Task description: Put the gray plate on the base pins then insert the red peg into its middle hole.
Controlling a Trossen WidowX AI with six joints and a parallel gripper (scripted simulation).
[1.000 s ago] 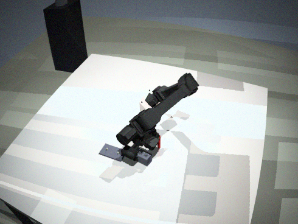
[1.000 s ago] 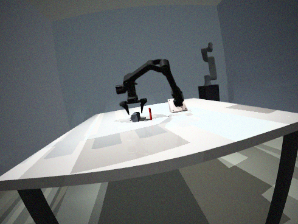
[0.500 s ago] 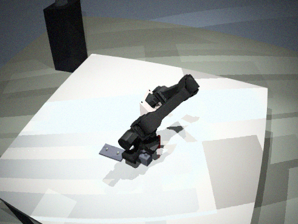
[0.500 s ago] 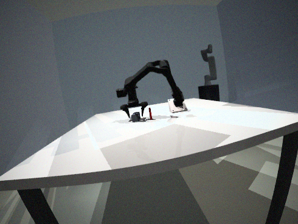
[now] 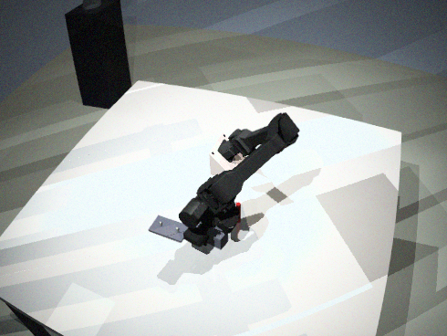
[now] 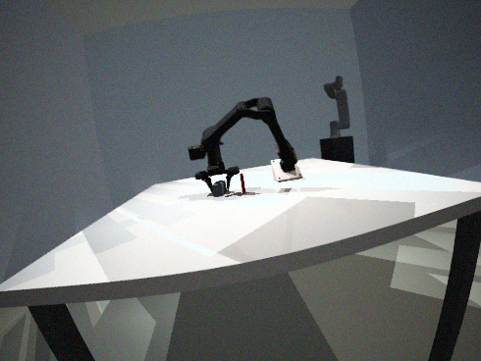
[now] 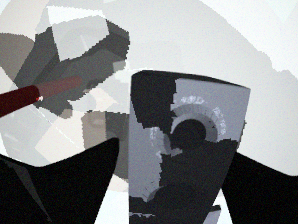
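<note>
The gripper (image 5: 211, 239) (image 6: 219, 190) (image 7: 168, 148) is low over the white table (image 5: 114, 169) (image 6: 275, 221), its 2 fingers spread, 1 on each side of the gray plate (image 5: 221, 238) (image 6: 219, 188) (image 7: 212, 107). In the wrist view a narrow gap shows between the plate and the finger at picture left; whether the other finger touches it, I cannot tell. At least 2 dark holes face up. The base (image 5: 167, 232) lies just beside the gripper, its 2 pins bare, and the red peg (image 5: 239, 207) (image 6: 242, 183) (image 7: 19, 101) stands upright near the plate, outside the fingers.
</note>
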